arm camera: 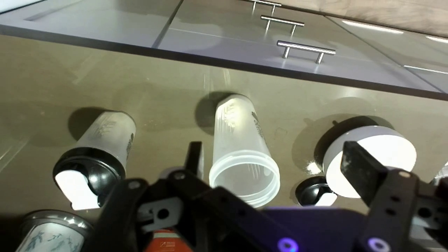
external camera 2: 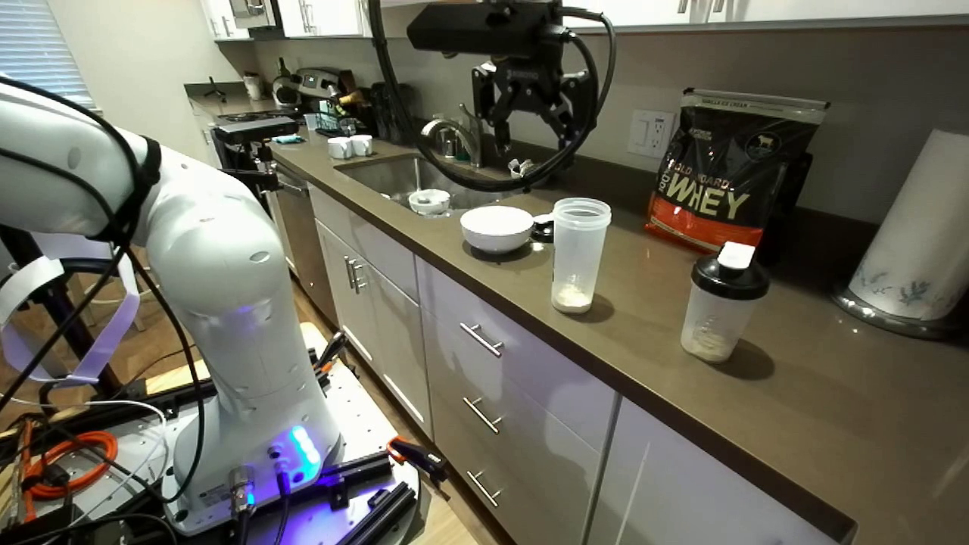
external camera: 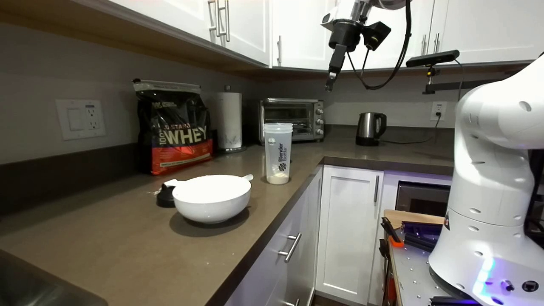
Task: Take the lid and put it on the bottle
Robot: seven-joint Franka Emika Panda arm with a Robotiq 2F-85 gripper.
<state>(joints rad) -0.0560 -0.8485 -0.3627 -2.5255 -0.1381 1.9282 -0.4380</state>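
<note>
Presently, you appear to be at the first step, fetching the lid (arm camera: pixel 309 191), which is not yet taken. It rests on the counter (arm camera: pixel 168 140) just beside the white bowl (arm camera: pixel 388 154); contact between them cannot be confirmed. Your gripper (external camera 2: pixel 534 141) hangs well above the counter, fingers (arm camera: pixel 362 169) spread, nothing held; the bottle (arm camera: pixel 238 136) shows between them in the wrist view but stands below, upright and uncapped. A second shaker bottle (external camera 2: pixel 711 318) is already capped and likely needs no action. Your next move should call for a shift across toward the lid, then a descent with one finger kept clear of the bowl's wall before closing.
</note>
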